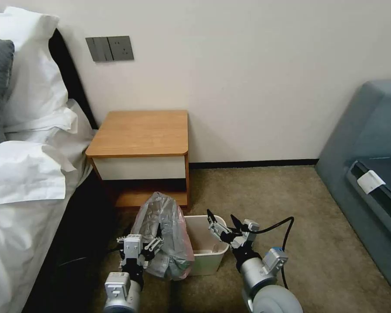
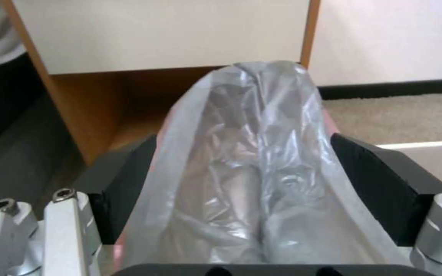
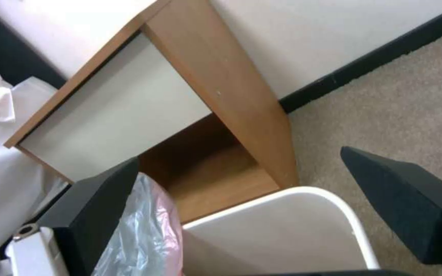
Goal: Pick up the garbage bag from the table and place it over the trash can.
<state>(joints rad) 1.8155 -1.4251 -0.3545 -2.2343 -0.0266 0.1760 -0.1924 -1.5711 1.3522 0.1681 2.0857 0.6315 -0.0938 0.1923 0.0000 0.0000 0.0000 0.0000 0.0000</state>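
The garbage bag (image 1: 163,234), crinkly grey plastic with a pinkish edge, is draped puffed up over the left part of the trash can (image 1: 208,256). My left gripper (image 1: 140,243) is at the bag's left side, open, with the bag (image 2: 251,161) bulging between its black pads (image 2: 129,180). My right gripper (image 1: 223,225) hovers open over the can's right rim (image 3: 333,203), nothing between its fingers; the bag (image 3: 139,237) lies close to one finger. The table (image 1: 139,132) stands just behind, its wood top bare.
A bed with white bedding (image 1: 21,174) runs along the left, close to the left arm. A grey-blue sofa (image 1: 369,143) is at the right. Beige carpet (image 1: 282,195) lies open between the can and the sofa. The wall is right behind the table.
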